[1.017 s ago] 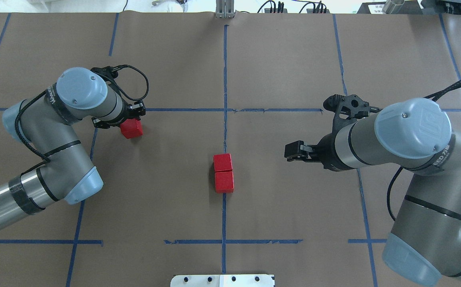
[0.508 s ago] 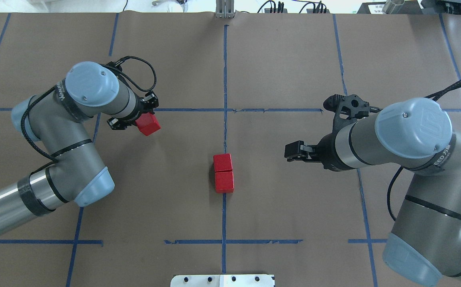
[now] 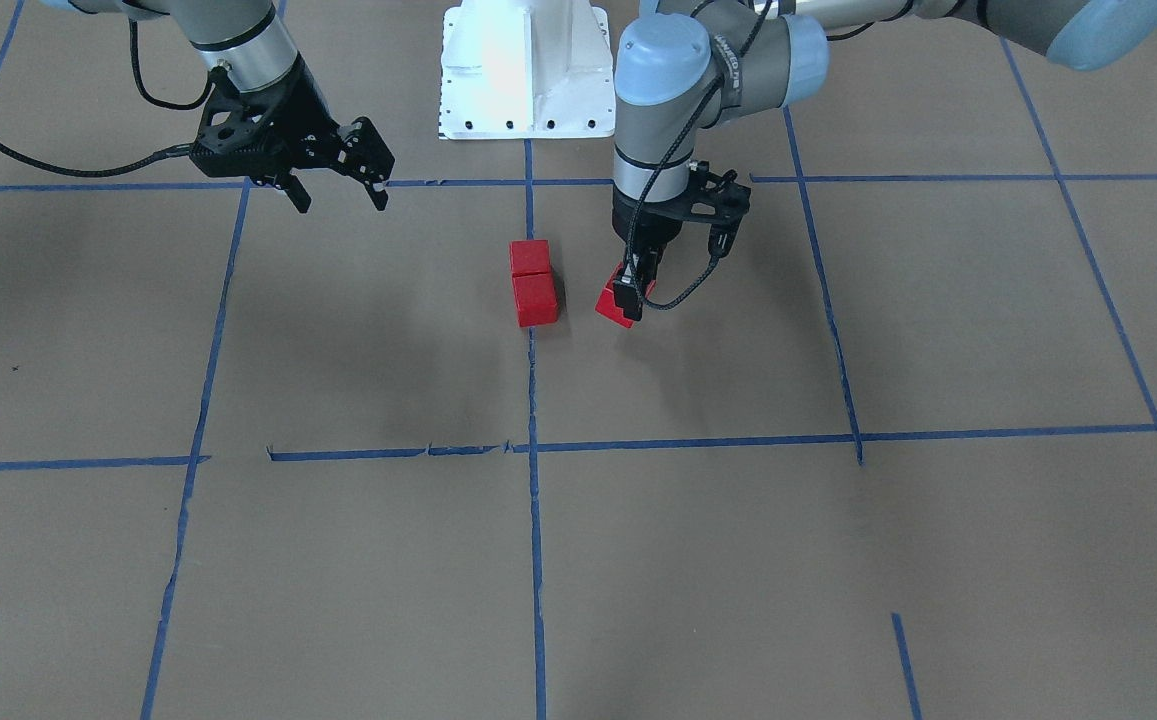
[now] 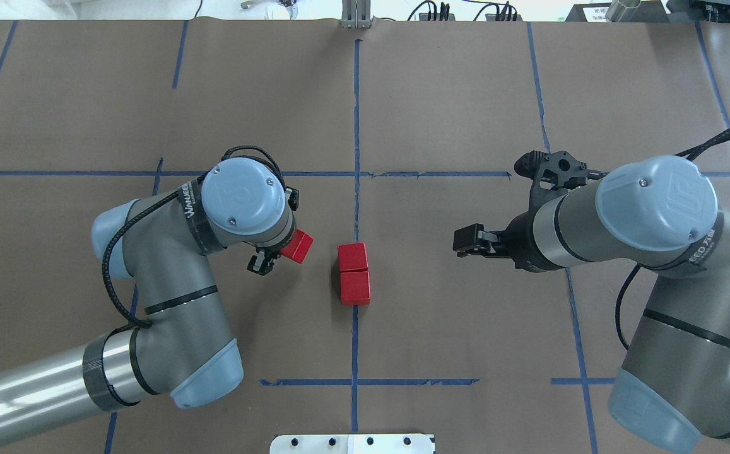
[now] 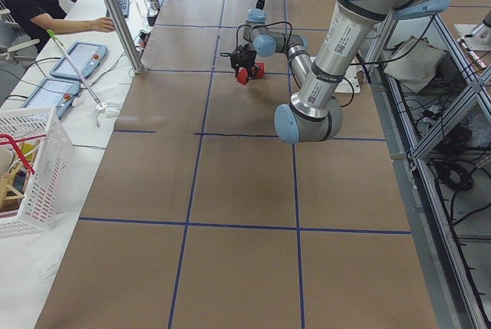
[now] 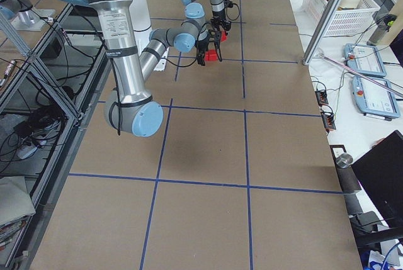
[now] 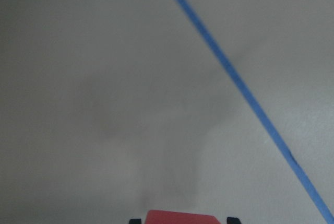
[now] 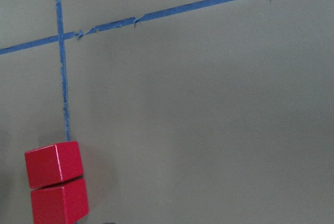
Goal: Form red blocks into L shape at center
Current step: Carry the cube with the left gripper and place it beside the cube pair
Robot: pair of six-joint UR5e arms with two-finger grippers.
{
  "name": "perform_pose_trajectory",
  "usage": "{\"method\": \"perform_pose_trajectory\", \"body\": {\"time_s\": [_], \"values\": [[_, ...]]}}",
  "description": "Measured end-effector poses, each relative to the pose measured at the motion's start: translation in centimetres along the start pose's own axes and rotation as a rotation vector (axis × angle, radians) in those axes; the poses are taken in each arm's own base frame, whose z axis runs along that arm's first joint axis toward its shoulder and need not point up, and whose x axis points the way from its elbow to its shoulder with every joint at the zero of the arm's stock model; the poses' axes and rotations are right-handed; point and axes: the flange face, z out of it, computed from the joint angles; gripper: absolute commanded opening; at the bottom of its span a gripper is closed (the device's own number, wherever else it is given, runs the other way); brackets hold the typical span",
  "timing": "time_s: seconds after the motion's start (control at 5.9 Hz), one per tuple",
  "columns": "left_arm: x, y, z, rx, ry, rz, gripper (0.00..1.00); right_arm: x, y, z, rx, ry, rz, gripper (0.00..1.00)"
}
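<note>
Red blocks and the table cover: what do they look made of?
Red blocks: probably painted wood or hard plastic; matte faces, crisp edges, no grain visible. Table cover: seemingly brown paper, flat matte, no sheen; lines are blue tape, frayed in places.

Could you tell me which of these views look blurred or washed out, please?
Left wrist view: soft and blurred, only a sliver of the held red block at the bottom edge. Right wrist view: sharp on the two red blocks. Front-facing view: the white robot base is blown out.
</note>
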Motion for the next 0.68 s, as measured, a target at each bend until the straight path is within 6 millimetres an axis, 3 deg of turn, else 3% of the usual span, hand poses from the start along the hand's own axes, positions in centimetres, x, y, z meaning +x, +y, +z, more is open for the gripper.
{"method": "perform_pose_trajectory", "body": {"time_s": [0.34,0.68], "values": [[-0.1,1.9,0.4,0.068,-0.062,-0.159,0.05,0.1,0.0,0.1,0.000,0.003,0.001,1.00],[1.2,4.4,2.2,0.115,-0.091,-0.259,0.05,0.0,0.0,0.1,0.004,0.003,0.000,1.00]]}}
